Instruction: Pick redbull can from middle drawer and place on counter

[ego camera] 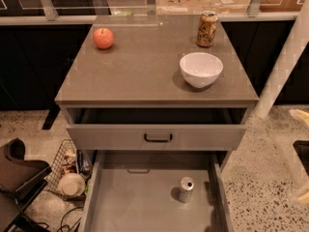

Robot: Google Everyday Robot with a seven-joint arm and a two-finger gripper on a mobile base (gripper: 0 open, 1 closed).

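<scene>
The redbull can (186, 189) stands upright on the grey floor of the pulled-out middle drawer (135, 204), right of centre. The counter (145, 71) is the grey-brown slab on top of the cabinet. My gripper (301, 154) shows only partly at the right edge of the camera view, over the speckled floor, right of the drawer and well apart from the can. Its two pale fingertips (299, 116) stand far apart and it holds nothing.
On the counter are a red apple (103, 37) back left, a white bowl (201, 69) right, and a brown-orange can (207, 29) back right. The handled drawer (158, 137) above is slightly open. A white diagonal post (282, 66) is on the right. A wire basket (67, 170) is on the left.
</scene>
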